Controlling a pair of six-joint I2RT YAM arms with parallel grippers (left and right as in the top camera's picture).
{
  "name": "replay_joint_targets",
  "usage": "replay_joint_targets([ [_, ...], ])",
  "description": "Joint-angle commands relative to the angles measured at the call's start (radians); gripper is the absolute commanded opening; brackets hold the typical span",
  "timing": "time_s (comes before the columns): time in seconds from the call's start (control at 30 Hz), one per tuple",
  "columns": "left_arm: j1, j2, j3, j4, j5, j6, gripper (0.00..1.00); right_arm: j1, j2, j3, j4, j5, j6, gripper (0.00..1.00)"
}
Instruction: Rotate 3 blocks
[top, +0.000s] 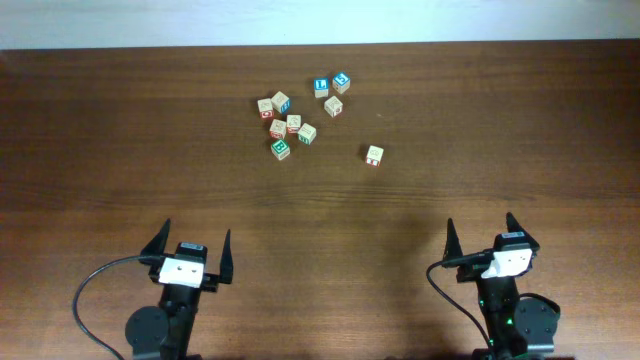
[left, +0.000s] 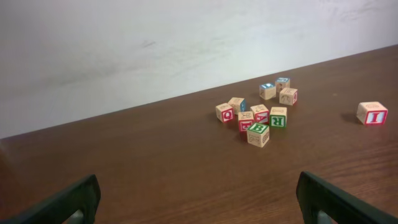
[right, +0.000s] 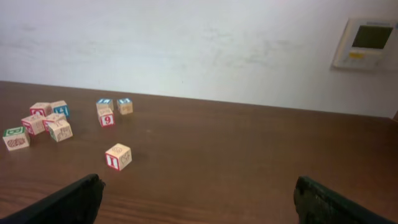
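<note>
Wooden blocks (top: 281, 148), loose cluster — L pincer (top: 197, 230), R pincer (top: 480, 221) agape, empty

Overhead: fixed above, looks down at a slant on the table (top: 500, 120) from far off. The left gripper (top: 196, 238) and right gripper (top: 480, 225) sit at the bottom edge, with a pale strip of wall (top: 320, 20) along the top.

Left wrist: low near the tabletop, faces forward toward the wall. Its own fingers (left: 68, 202) are in the bottom corners. The block cluster (left: 260, 114) is mid-distance, right of centre.

Right wrist: same low forward look, fingers in the bottom corners. The cluster is at far left and a wall panel (right: 367, 42) top right.

Shared by all three: the block cluster and the lone red-trimmed block (top: 374, 155). That block is at the frame's right edge in left wrist and left of centre in right wrist.
</note>
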Motion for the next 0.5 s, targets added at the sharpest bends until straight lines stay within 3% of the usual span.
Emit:
replay_joint_targets([
  [0.0, -0.006, -0.008, -0.001, 0.005, 0.031, -0.101, 0.99, -0.006, -0.008, -0.005, 0.042, -0.058, -0.007, 0.98],
  [0.2, -0.006, 0.126, 0.117, 0.006, 0.055, -0.1, 0.99, -0.006, 0.105, 0.134, 0.028, -0.137, -0.007, 0.98],
  [0.33, -0.006, 0.373, 0.289, 0.006, 0.192, -0.1, 0.99, -0.006, 0.355, 0.348, -0.06, -0.214, -0.007, 0.98],
  [0.47, -0.006, 0.661, 0.486, -0.035, 0.238, -0.1, 0.99, -0.006, 0.627, 0.608, -0.245, -0.271, -0.007, 0.98],
])
